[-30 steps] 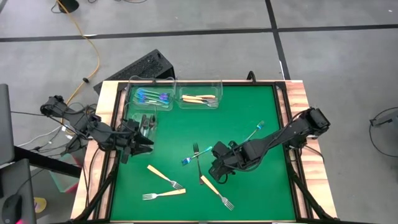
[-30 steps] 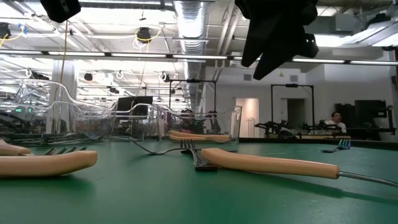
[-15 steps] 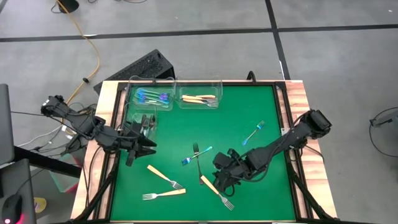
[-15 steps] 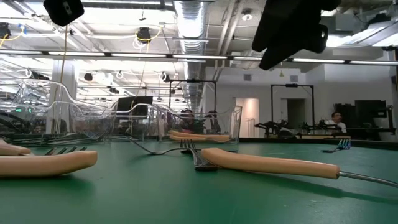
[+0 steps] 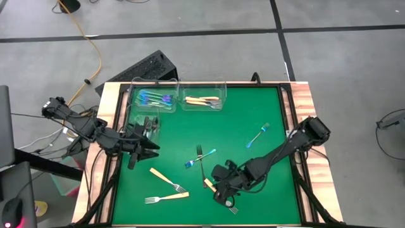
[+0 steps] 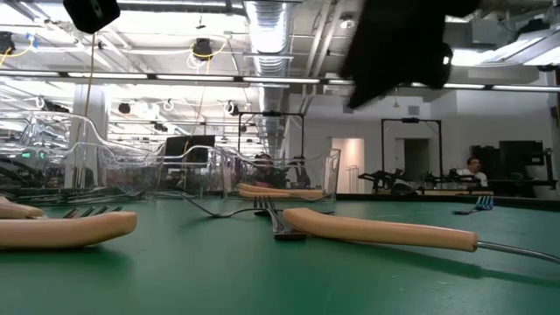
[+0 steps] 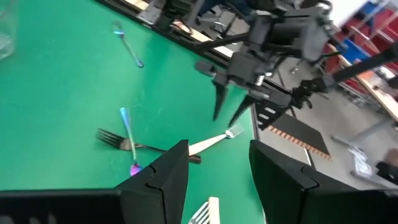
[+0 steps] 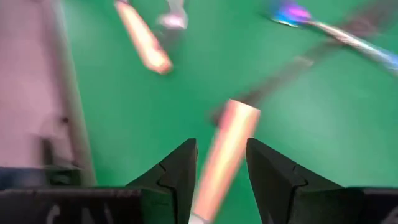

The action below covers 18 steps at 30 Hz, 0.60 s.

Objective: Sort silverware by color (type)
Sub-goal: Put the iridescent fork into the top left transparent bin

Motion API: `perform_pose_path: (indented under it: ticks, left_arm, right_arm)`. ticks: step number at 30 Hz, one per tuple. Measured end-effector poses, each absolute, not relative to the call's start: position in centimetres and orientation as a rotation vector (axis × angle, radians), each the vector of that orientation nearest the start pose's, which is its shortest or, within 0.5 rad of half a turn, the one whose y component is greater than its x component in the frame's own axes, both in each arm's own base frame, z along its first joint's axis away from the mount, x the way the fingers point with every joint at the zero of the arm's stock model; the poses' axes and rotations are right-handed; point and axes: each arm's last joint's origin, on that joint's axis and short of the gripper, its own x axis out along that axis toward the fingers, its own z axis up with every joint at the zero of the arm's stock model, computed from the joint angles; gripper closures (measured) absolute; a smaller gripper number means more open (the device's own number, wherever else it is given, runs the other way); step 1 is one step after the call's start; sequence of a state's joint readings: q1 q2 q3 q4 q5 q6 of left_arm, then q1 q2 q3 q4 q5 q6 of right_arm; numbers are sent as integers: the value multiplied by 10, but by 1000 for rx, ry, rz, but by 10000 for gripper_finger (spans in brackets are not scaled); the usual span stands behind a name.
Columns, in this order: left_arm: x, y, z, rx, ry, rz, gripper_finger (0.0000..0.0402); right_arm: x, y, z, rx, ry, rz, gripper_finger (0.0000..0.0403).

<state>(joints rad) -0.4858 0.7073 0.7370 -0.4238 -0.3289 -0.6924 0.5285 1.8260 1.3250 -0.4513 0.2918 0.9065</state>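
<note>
Right end effector: fingers spread, straddling the tan-handled fork at the worktop's near edge, apparently lined up to pinch it; nothing gripped.

Left end effector: spread, empty, hanging by the dark-fork bin.

Loose: two tan-handled forks, crossed blue iridescent fork and dark fork, a further blue fork.

Filed by kind: blue fork bin, tan fork bin.

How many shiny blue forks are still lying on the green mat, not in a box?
2. One blue fork lies alone toward the right side of the green mat. The other blue fork lies mid-mat, crossing a dark fork. None seems hidden.
</note>
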Motion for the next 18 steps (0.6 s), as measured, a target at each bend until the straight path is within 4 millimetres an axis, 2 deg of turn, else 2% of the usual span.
perform_pose_path:
  ticks: [4, 6, 8, 12, 14, 16, 18]
  left_arm:
    - [137, -63, 306, -518, 405, -40, 249]
    - [138, -63, 306, -518, 402, -37, 249]
    - [139, -63, 305, -513, 408, -28, 249]
    - [140, -63, 303, -507, 422, -23, 249]
    - [140, -63, 302, -505, 426, -21, 249]
    - [140, -63, 302, -498, 424, -18, 249]
    - [140, -63, 302, -482, 425, -20, 249]
  right_arm:
    - [336, 181, 220, 437, 900, -240, 246]
    - [336, 171, 217, 419, 944, -286, 246]
    - [333, 158, 213, 398, 1012, -359, 246]
    - [319, 122, 215, 436, 1207, -644, 246]
    - [315, 106, 214, 447, 1284, -725, 246]
    - [319, 97, 215, 395, 1299, -672, 246]
    - [327, 95, 219, 275, 1277, -506, 245]
